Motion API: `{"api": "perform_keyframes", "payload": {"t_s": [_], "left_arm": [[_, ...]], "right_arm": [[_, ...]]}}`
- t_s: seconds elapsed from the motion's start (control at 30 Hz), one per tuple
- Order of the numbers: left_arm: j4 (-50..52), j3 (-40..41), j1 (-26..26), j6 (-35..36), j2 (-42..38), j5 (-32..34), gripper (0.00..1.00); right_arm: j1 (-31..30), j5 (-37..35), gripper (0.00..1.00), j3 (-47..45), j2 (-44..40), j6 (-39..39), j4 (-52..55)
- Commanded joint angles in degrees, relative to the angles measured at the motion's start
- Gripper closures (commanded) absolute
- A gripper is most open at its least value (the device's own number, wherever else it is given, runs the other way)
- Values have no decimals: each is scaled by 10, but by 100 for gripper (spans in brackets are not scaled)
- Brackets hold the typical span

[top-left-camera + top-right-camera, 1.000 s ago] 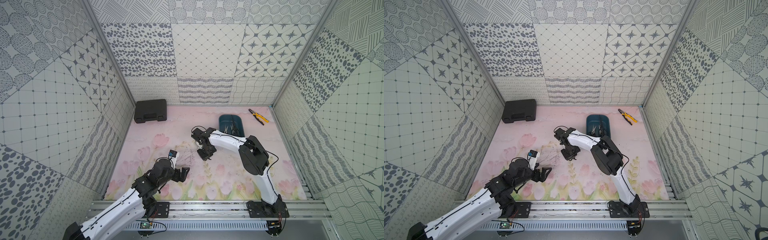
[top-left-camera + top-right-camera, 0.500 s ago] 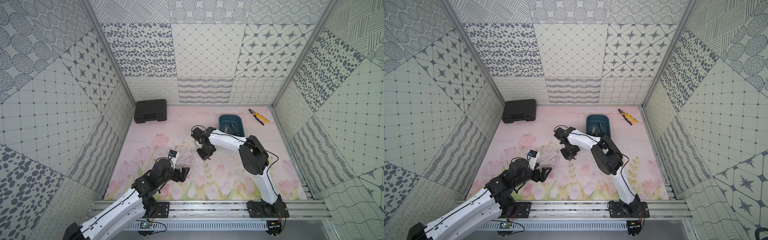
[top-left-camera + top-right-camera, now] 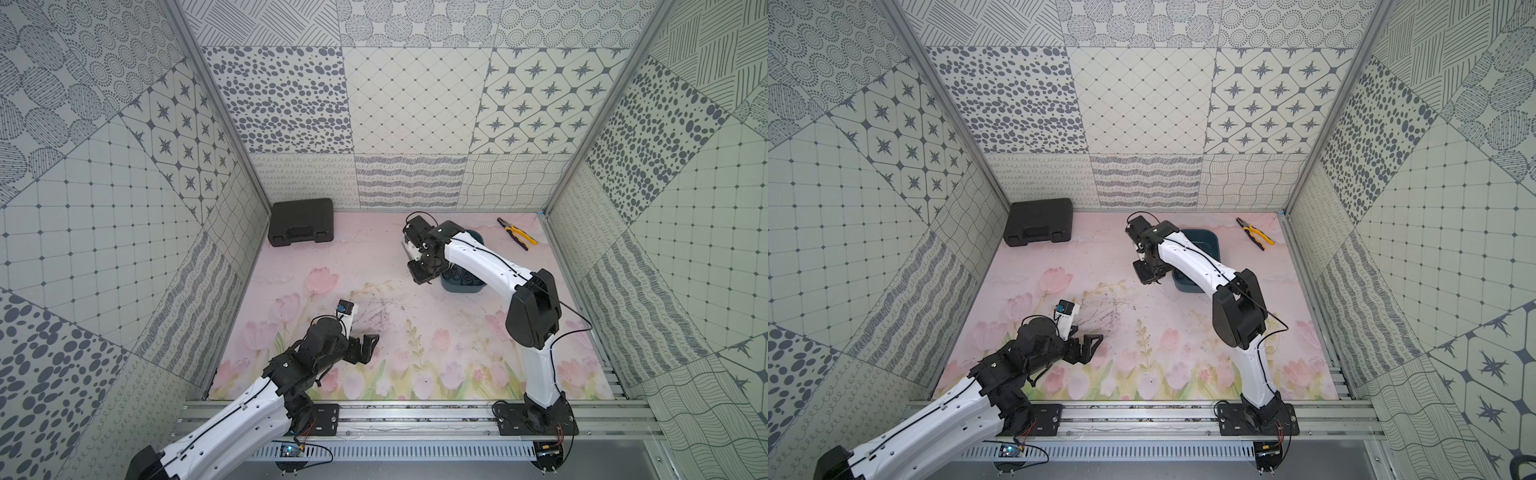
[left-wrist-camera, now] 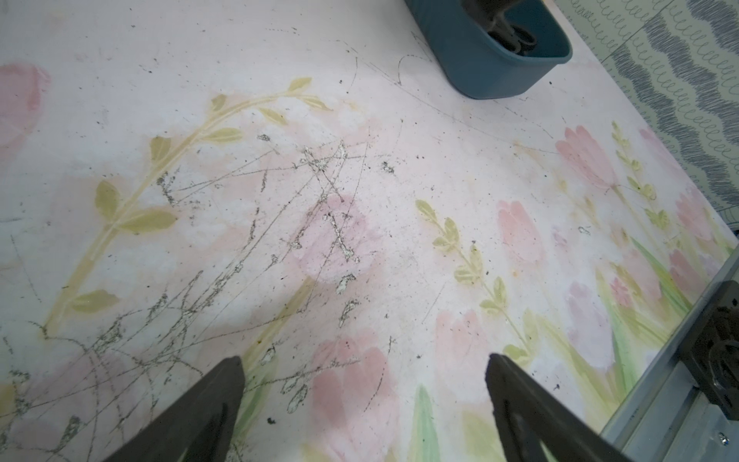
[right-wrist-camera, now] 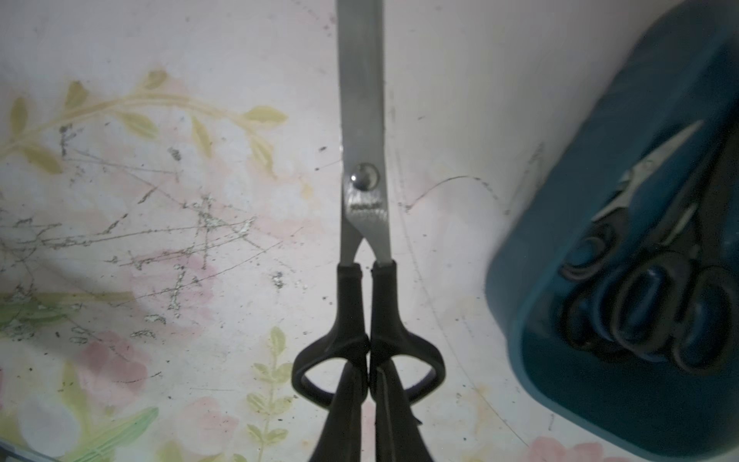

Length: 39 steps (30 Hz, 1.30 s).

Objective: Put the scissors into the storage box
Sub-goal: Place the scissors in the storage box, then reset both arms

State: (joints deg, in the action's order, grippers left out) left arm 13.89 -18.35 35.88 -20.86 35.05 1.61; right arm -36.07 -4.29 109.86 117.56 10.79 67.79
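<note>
- Top views: the right gripper [image 3: 420,274] is clamped on one pair of scissors and hangs over the mat [image 3: 436,353], just beside the storage box [image 3: 1208,239]. The arm hides part of the box.
- Top views: the left gripper [image 3: 371,348] is spread wide and holds nothing, low over the near part of the mat and well apart from the box.
- Top views: no loose scissors show on the mat. A black case [image 3: 301,222] sits in the far left corner and pliers [image 3: 516,233] lie near the right wall, both apart from the box.
- Left wrist: the left gripper [image 4: 364,360] frames bare, scratched mat. The storage box [image 4: 492,60] lies beyond, with dark handles [image 4: 516,38] inside.
- Right wrist: the right gripper [image 5: 370,392] pinches the held scissors [image 5: 362,180] at the handles, blades closed and pointing away from the wrist.
- Right wrist: the storage box [image 5: 600,412] holds several stored pairs [image 5: 648,304]; the exact count is unclear.
- Progress, judged: near the end. The held pair looks like the last one, and it has yet to cross the rim and be released.
- Room, judged: the mat around the box is open. The rim is the one edge to clear, and the box floor is crowded.
</note>
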Motion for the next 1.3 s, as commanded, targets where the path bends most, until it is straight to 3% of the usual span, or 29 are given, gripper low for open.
{"api": "perform_keyframes", "payload": {"t_s": [0.0,0.13,0.27,0.53,0.57,0.63,0.77,0.87,0.93,1.03,1.17,1.27], "left_arm": [[-10,-2,1,7,-1,3,0],[-10,-2,2,11,-5,-6,0],[-46,-14,4,29,-2,-67,1],[-117,-182,38,81,142,-78,1],[-127,-190,38,90,149,-70,1],[-157,-187,38,119,145,-16,1],[-263,-122,36,199,95,145,0],[-404,-55,26,303,70,250,0],[-441,-37,-6,328,71,331,0],[-400,-27,-90,276,77,376,0],[-445,51,-171,203,71,395,1],[-439,82,-213,174,80,351,1]], "right_arm": [[63,-34,100,0,-14,-23,11],[124,-33,100,-21,-6,-37,-11],[152,-27,100,-22,24,-41,-25],[170,-20,100,4,77,-28,-42],[169,-19,96,4,72,-26,-43],[169,-20,76,-6,47,-24,-55],[173,-43,64,-64,-31,-31,-112],[174,-80,52,-138,-109,-50,-198],[175,-100,45,-229,-180,-75,-306],[175,-169,36,-398,-294,-93,-502],[195,-215,26,-610,-398,-127,-753],[244,-215,23,-661,-414,-75,-754]]}}
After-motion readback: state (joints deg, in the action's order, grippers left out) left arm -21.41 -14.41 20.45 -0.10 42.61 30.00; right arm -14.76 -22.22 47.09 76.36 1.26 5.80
